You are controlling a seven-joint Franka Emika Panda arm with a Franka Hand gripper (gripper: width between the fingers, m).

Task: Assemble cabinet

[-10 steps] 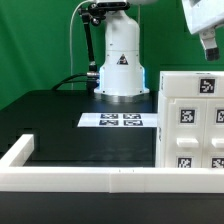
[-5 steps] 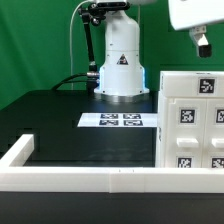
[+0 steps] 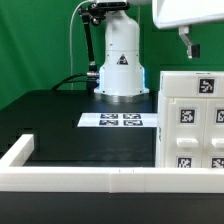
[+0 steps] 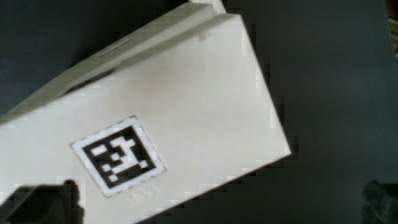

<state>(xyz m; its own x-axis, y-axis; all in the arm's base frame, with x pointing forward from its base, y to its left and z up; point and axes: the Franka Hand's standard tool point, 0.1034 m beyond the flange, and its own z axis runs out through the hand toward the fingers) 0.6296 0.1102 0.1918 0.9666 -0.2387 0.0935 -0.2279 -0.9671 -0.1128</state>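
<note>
Green curtain backed the scene, and below it the black counter (image 3: pixel 70 125) carried everything we saw. We found the cabinet (image 3: pixel 190 120) standing at the counter's edge on the exterior view's right, its tagged face turned toward the camera, probably so the tags could be read and the face reached from above. The pincer (image 3: pixel 187 42) hung above the cabinet, apart from it; only one finger showed there and dark tips in the wrist view, but it stood fully open, and we saw nothing in it. The wrist view looked down on the cabinet's tagged white surface (image 4: pixel 160 110). The marker board (image 3: pixel 118 121) lay flat mid-counter, and a white border rail (image 3: pixel 90 178) ran along the near edge. We saw no open container, nor whether the cabinet held anything.
</note>
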